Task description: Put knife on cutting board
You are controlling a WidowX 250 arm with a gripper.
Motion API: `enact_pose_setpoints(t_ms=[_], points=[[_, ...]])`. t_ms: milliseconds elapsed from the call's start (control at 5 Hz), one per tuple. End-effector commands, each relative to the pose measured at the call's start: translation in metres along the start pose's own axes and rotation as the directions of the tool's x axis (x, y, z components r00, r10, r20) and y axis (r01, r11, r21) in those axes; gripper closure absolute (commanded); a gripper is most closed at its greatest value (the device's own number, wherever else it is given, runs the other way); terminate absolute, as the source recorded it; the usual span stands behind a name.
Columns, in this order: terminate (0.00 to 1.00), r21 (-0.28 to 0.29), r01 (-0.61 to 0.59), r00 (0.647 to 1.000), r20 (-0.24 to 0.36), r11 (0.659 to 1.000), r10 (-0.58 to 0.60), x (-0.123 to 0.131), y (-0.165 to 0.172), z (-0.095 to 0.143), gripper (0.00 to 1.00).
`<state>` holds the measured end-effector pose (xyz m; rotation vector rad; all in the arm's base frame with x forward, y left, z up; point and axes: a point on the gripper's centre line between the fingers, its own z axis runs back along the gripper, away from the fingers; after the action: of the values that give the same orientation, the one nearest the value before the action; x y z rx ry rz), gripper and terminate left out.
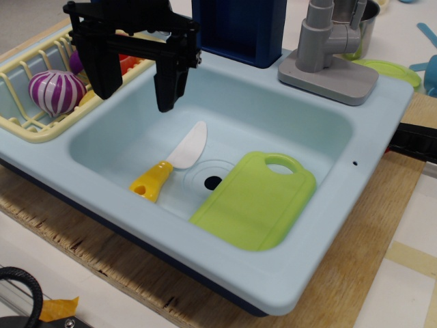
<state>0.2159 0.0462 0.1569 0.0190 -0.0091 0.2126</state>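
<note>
- The pale blue sink (pixel 382 147) fills most of the view and sits on a wooden board (pixel 102 256); its basin is sunk in the middle, with a dark drain hole (pixel 214 182) in the floor.
- My gripper (pixel 136 92) hangs over the far left part of the basin, black, with my two fingers spread wide apart and nothing between them; both tips are up in the air, clear of the basin floor.
- A cream dish rack (pixel 27 123) sits at the left edge of the sink, and a purple-and-white striped toy (pixel 56 92) lies in it.
- A grey faucet (pixel 328 51) stands on the far right rim, with a dark blue box (pixel 239 27) to its left.
- The cutting board (pixel 256 201), lime green, lies in the near right part of the basin, its handle hole at the far corner; it seems to lean against the basin wall.
- The knife (pixel 171 164) lies on the basin floor left of the cutting board, just beside the drain hole and not touching the board, white blade pointing far-right, yellow handle toward near-left. It is below and nearer than my fingers.
</note>
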Motion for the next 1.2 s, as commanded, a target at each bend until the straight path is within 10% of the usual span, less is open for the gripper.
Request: enact_pose_setpoints(t_ms=[0, 1000], points=[[0.00, 0.000, 0.000, 1.000, 0.000, 1.000, 0.000, 0.000, 0.000, 0.000, 0.00], [0.00, -0.026, -0.032, 0.997, 0.067, 0.999, 0.034, -0.006, -0.008, -0.059, 0.00]])
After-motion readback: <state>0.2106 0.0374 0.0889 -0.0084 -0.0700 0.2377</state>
